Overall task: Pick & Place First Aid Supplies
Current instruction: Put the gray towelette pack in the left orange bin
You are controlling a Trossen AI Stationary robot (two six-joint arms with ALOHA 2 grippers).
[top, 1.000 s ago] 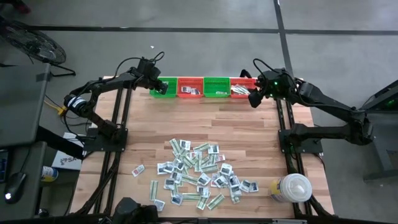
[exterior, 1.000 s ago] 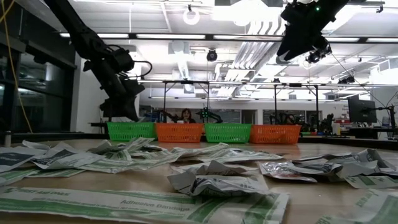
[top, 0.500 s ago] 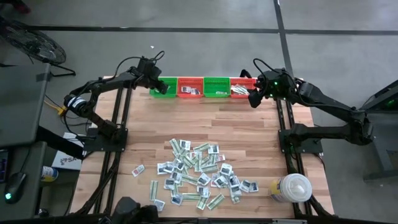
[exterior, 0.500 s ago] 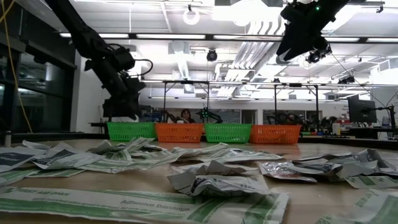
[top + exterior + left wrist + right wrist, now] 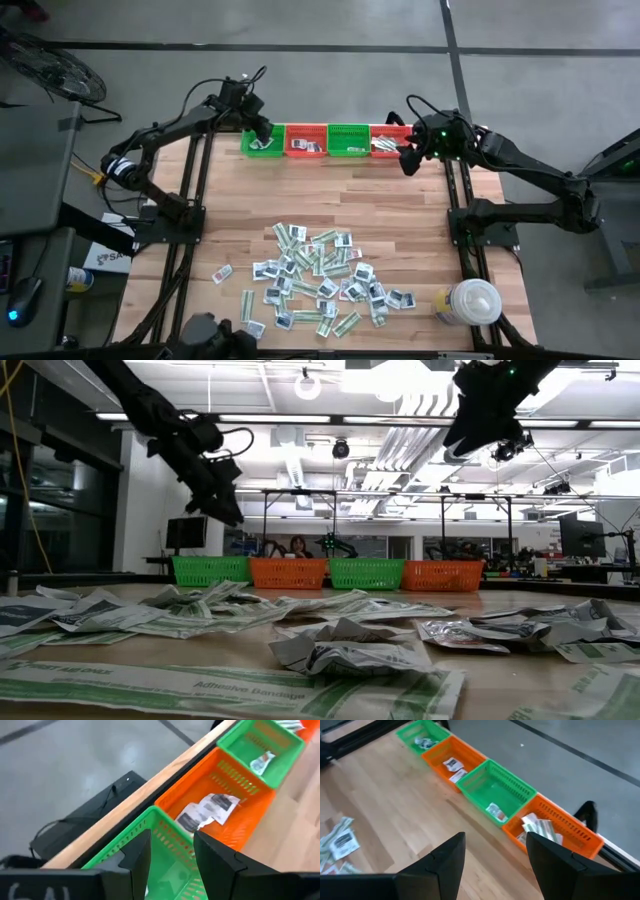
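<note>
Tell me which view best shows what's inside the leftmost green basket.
The left wrist view: it looks at a slant into the leftmost green basket, with a pale packet visible between the tool's fingers. High view shows the basket small, partly under the left tool. Low view shows only its wall.

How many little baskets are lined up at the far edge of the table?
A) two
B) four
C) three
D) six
B: the high view shows four baskets in a row, a green basket, an orange basket, another green one and another orange one, just as the low view does.
</note>
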